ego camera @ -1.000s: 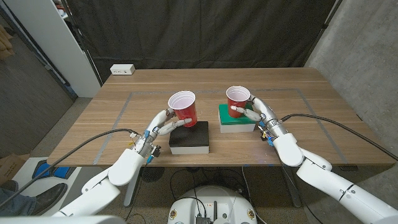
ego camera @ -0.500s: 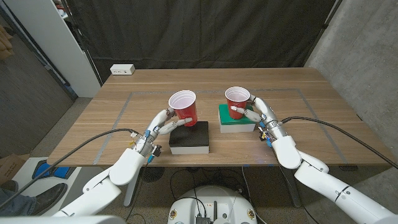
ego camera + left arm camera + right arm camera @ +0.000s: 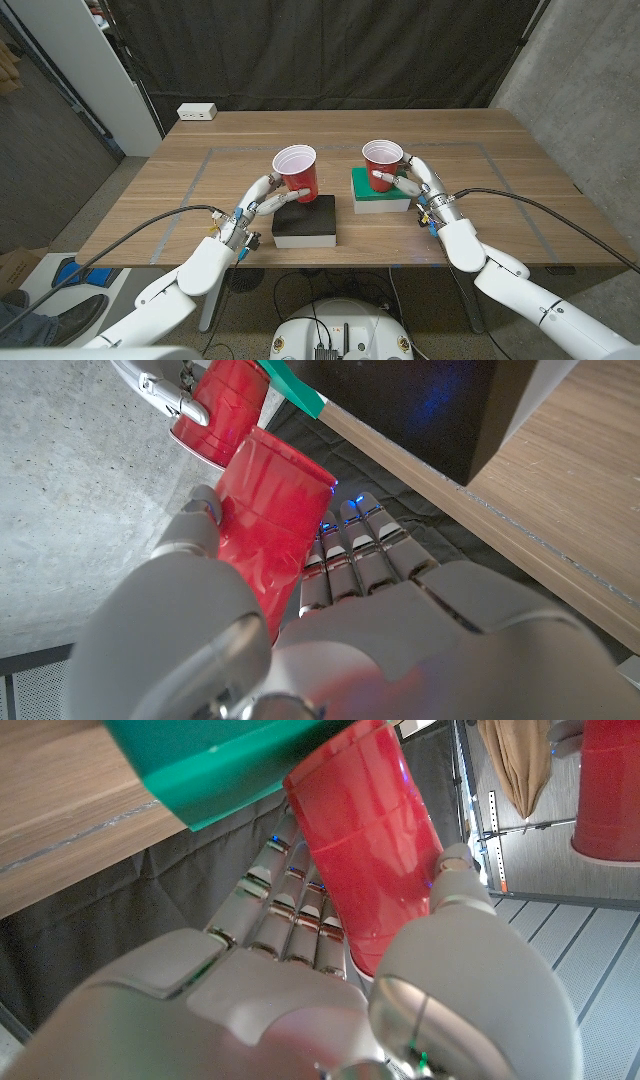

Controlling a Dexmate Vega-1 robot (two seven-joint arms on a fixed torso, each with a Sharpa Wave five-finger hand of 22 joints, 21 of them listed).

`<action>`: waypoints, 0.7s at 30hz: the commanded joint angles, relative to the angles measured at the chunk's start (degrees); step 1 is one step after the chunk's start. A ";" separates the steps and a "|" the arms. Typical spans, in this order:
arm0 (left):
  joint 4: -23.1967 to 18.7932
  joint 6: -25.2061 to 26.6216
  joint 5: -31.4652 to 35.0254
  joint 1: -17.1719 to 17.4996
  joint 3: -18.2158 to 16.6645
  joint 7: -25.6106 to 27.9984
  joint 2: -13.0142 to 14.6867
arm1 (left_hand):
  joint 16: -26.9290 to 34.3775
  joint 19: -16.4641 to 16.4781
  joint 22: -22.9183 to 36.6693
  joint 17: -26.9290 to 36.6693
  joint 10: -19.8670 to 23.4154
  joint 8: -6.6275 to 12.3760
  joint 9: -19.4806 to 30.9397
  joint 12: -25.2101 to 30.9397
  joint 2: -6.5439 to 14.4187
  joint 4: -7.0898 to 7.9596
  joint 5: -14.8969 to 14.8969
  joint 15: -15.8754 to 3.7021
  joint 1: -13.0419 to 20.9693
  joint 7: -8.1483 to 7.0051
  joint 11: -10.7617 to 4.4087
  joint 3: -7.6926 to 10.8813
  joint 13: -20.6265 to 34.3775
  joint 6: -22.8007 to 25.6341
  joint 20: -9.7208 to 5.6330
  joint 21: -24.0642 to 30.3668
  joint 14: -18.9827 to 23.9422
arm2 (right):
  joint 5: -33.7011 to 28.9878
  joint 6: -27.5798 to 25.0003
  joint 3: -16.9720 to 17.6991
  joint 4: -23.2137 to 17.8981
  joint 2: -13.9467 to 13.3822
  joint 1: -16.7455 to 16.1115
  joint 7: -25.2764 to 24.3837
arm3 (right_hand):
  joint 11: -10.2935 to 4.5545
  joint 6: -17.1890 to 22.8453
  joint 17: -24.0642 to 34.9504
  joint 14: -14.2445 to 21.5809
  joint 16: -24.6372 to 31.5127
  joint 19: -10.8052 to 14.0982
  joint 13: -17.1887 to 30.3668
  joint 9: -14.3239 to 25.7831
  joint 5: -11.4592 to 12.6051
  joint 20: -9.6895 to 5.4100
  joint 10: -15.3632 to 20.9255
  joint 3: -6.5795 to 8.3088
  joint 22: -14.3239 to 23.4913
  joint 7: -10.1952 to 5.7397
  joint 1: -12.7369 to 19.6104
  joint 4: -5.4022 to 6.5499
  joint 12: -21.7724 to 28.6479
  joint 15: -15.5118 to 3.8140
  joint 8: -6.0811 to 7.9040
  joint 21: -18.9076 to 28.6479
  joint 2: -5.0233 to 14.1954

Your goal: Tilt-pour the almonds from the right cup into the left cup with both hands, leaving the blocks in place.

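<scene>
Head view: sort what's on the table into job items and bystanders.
Job items: left cup held by left hand above the black block; right cup held by right hand on the green block.

Bystanders: white power strip at the table's far edge.

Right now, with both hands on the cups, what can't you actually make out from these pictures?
- Almonds: the right cup looks white inside in the head view; any contents are too small to tell.
- Left cup bottom: the left hand's fingers cover where it meets the black block.
- Green block: partly behind the right hand.
- Both wrist views: cup rims are cut off or out of sight.
</scene>
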 commanded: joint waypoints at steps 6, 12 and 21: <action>-0.51 0.53 -0.49 -0.08 0.04 -0.01 0.32 | 0.04 0.36 0.06 0.09 0.56 -0.01 0.13 0.16 0.63 -0.01 0.34 -2.40 0.35 0.16 0.14 -0.08 0.18 0.36 -2.52 -0.12 0.47 | 3.83 0.40 2.28 -1.98 0.24 0.47 2.68 | 0.09 0.74 0.54 1.08 0.67 1.22 0.26 0.30 -0.17 -0.27 1.11 0.22 0.27 0.32 1.09 0.17 0.16 -0.56 0.20 0.54 0.26; -1.62 1.35 -0.44 0.25 -0.57 -0.22 1.12 | 0.07 0.48 0.06 0.07 0.73 0.11 0.13 0.22 0.68 -0.04 0.35 -2.50 0.43 0.08 0.16 -0.14 0.18 0.70 -2.49 -0.08 0.58 | 4.87 -0.45 3.27 -3.45 0.08 0.35 3.48 | 0.08 0.94 0.80 1.51 1.00 1.46 0.30 0.32 -0.23 -0.24 1.42 0.20 0.29 0.40 1.30 0.24 0.11 -0.44 0.25 0.58 0.37; -1.82 1.55 -0.98 -0.25 -0.58 -1.15 1.60 | 0.17 0.89 0.05 0.04 1.18 0.19 0.14 0.36 0.84 -0.13 0.41 -2.75 0.72 0.19 0.24 -0.17 0.19 1.06 -2.69 0.04 0.99 | 7.40 -3.14 4.70 -6.12 -0.65 0.14 5.75 | 0.47 0.86 1.09 1.36 1.10 1.57 0.33 0.34 -0.31 -0.13 1.47 0.15 0.31 0.64 1.50 0.31 -0.07 -0.37 0.18 0.56 0.48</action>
